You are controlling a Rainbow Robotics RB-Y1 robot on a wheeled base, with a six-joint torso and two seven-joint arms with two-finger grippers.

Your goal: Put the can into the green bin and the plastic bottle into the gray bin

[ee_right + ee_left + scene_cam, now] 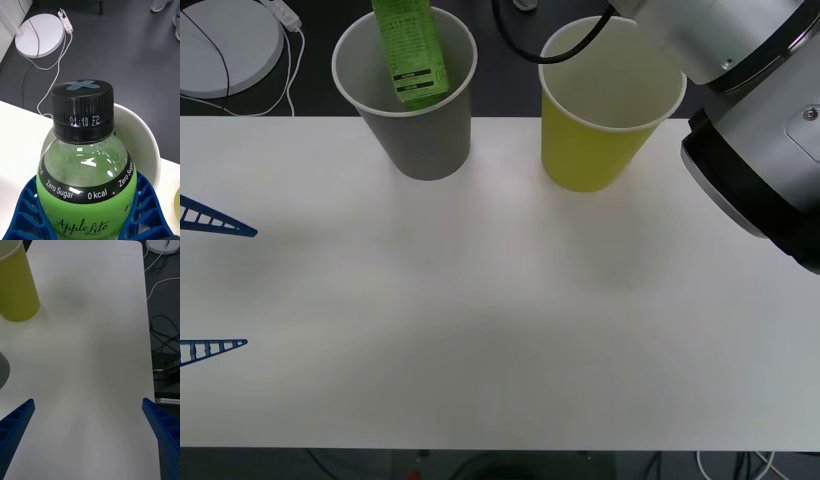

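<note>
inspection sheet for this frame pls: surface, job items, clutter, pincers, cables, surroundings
Surface: white table, bare in front of the bins.
Job's things: gray bin and green bin upright at the table's far edge, apart; plastic bottle partly down inside the gray bin, cap up.
Clutter: nothing seen.
Grippers: right pincer shut on the plastic bottle over the gray bin; left pincer open above the table's left side, holding nothing.
Cables: white cord and power strip on the floor; black cables beside the table.
Surroundings: dark floor, round white base.
</note>
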